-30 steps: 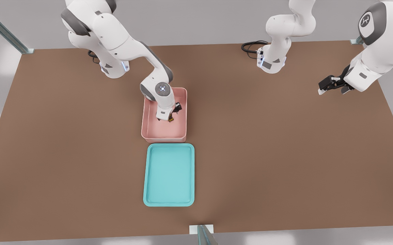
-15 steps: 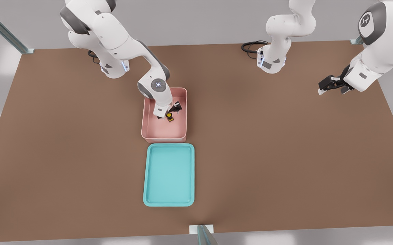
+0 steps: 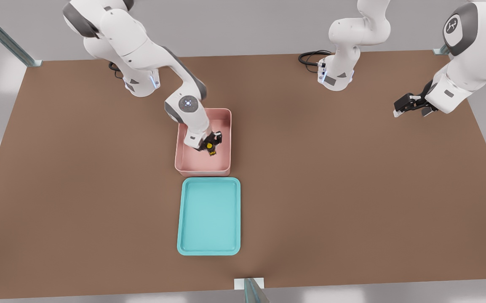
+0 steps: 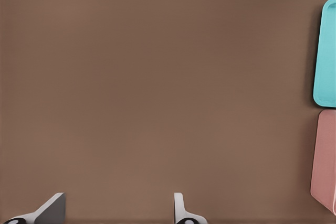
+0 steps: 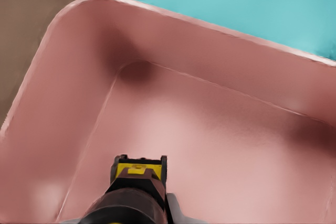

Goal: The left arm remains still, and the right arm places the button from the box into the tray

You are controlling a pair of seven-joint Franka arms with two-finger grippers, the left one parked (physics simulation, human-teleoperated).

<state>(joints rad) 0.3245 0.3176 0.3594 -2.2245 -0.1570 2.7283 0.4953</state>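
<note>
Tray (image 3: pixel 209 248) sat nearest, just beside box (image 3: pixel 184 162). Above the box floor, gripper (image 3: pixel 210 145) was clamped on button (image 3: pixel 209 146), lifted. Button looked tiny, light, rigid, likely slippery; black body sides seemed the best hold, not the yellow cap.

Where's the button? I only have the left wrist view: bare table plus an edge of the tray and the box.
Observer: The button is held in the right arm's gripper, inside the outline of the box.
Operator: Is it out over the tray?
Observer: No. The right wrist view shows the box's pink walls to the left of it and beyond it, with the tray beyond one wall.
Operator: Which way to the tray?
Observer: In the front view the tray sits just below the box, in line with it.
</note>
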